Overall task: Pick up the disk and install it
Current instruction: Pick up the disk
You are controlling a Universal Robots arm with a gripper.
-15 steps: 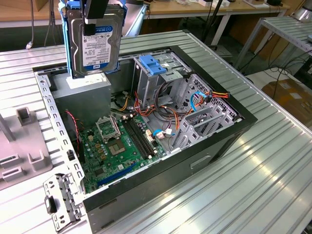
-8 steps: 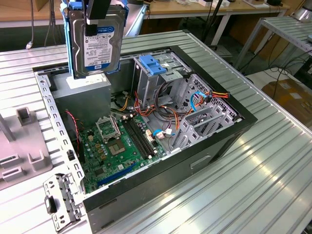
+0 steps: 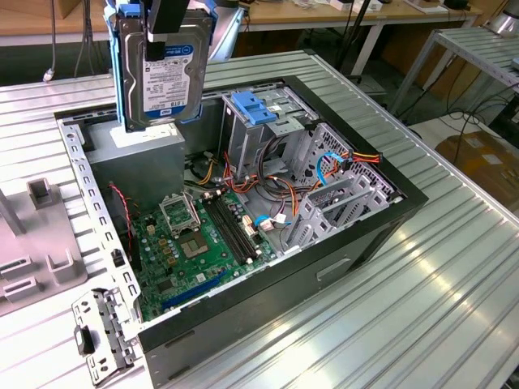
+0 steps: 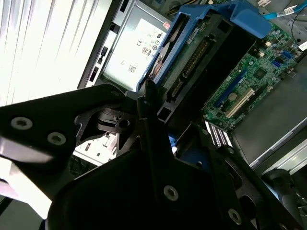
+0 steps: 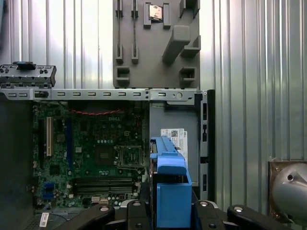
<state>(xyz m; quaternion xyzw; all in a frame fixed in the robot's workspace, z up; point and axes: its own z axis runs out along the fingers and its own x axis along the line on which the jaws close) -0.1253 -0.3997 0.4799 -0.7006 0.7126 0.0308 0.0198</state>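
Observation:
The disk (image 3: 166,73) hangs upright on its edge, its white label with a blue band facing the exterior view and a blue plastic carrier round its sides. My gripper (image 3: 166,18) is shut on its upper end, holding it just above the grey power-supply box (image 3: 142,158) at the back corner of the open computer case (image 3: 381,215). In the first wrist view the disk (image 5: 170,184) appears edge-on between my fingers (image 5: 139,211), over the power supply (image 5: 172,136). The second wrist view shows the blue-framed disk (image 4: 201,57) beyond the black gripper body.
Inside the case lie a green motherboard (image 3: 203,235), a metal drive cage with a blue latch (image 3: 255,109) and bundles of coloured cables (image 3: 276,174). A grey fixture (image 3: 36,235) and a loose metal bracket (image 3: 101,332) sit on the ribbed table (image 3: 405,324) at the exterior view's left.

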